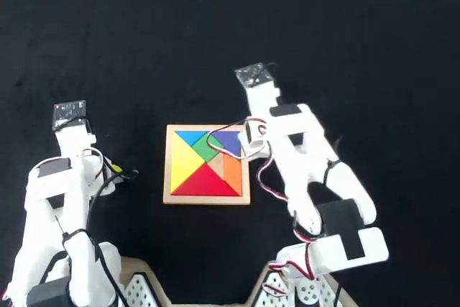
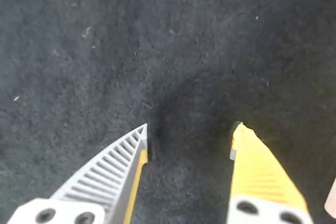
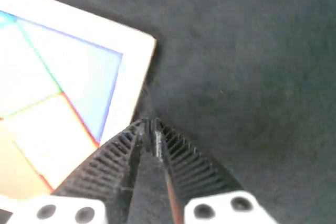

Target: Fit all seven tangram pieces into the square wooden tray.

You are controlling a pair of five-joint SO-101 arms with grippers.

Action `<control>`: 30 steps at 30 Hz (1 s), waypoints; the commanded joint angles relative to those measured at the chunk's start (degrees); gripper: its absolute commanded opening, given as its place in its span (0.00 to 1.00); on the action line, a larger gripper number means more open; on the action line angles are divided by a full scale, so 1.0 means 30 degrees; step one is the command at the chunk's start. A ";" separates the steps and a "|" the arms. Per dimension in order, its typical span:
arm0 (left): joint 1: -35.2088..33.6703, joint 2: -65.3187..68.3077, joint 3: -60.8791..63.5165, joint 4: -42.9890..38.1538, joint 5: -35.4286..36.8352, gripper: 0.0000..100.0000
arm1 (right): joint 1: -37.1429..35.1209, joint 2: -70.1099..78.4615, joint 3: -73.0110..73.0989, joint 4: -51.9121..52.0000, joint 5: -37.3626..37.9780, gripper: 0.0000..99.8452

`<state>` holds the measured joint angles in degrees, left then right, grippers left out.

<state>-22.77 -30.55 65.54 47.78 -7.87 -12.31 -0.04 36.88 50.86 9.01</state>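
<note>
The left arm's (image 1: 47,192) jaws stand apart, empty, over bare black tabletop (image 1: 359,48). The wooden tray (image 1: 208,200), tangram pieces (image 1: 205,183) flat inside, lies well apart from those jaws and just beside the right arm's (image 1: 302,149) closed, empty jaws, its corner nearest them.

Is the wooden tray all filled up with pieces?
Full: in the high view coloured tangram pieces cover the whole inside of the tray, with no gap showing.
</note>
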 commanded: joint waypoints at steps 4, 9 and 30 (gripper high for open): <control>0.0278 -0.0469 -0.0015 -0.0293 0.0205 0.26 | -0.1201 0.0073 -0.1275 -0.0176 0.0029 0.01; 0.0308 -0.0469 0.0015 -0.0264 0.0205 0.26 | -0.0557 -0.0044 -0.1304 -0.0147 0.0029 0.01; 0.0718 -0.0352 -0.0132 -0.0264 0.0205 0.26 | 0.0176 0.0161 -0.0542 -0.1700 0.0029 0.01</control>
<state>-21.63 -30.73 65.54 47.78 -7.87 -13.10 0.66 36.00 47.96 8.92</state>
